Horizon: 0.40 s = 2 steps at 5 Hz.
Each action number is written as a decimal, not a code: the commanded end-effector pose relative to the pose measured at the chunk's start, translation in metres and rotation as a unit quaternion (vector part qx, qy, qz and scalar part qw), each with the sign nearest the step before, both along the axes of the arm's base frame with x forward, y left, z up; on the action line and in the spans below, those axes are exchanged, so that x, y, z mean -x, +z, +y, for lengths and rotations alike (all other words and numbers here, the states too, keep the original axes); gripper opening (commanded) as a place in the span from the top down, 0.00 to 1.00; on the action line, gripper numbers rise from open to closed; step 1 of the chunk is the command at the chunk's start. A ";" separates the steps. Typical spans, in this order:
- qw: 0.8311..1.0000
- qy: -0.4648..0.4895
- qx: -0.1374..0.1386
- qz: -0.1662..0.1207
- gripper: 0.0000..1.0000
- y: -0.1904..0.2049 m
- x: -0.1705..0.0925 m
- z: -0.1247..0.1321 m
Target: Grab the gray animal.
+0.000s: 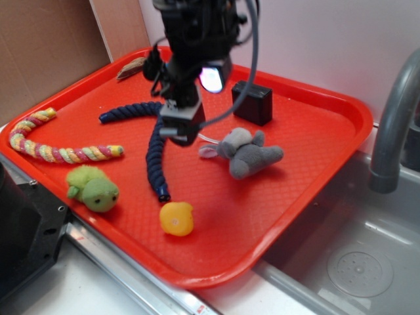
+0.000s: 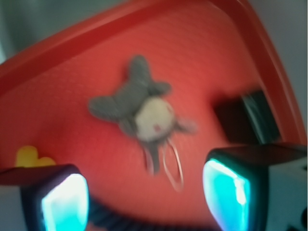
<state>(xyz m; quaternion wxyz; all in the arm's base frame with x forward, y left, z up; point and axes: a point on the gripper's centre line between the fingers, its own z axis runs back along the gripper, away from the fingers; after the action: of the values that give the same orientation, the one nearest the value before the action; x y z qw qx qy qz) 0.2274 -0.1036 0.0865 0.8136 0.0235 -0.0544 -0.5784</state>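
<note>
Honestly, the worry is that the gripper [image 2: 144, 202], jaws spread wide and holding nothing, hangs just beside the gray animal [image 1: 246, 152] rather than over it, so a drop from there could pinch only an ear or the thin white string [image 2: 169, 166] and let the body slip free. That plush looks soft and squashy, lying near the middle of the glossy red tray [image 1: 321, 164], between the hard black box [image 1: 252, 102] and the ribbed blue rope [image 1: 156, 161], which sits close enough to snag a finger.
</note>
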 end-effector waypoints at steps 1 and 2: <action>0.991 -0.120 0.047 0.029 0.00 -0.035 0.011 -0.002; 0.990 -0.124 0.057 0.041 0.00 -0.052 0.008 0.002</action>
<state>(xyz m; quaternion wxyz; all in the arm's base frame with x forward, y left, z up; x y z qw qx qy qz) 0.2307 -0.1000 0.0253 0.7400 -0.0549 -0.0404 -0.6691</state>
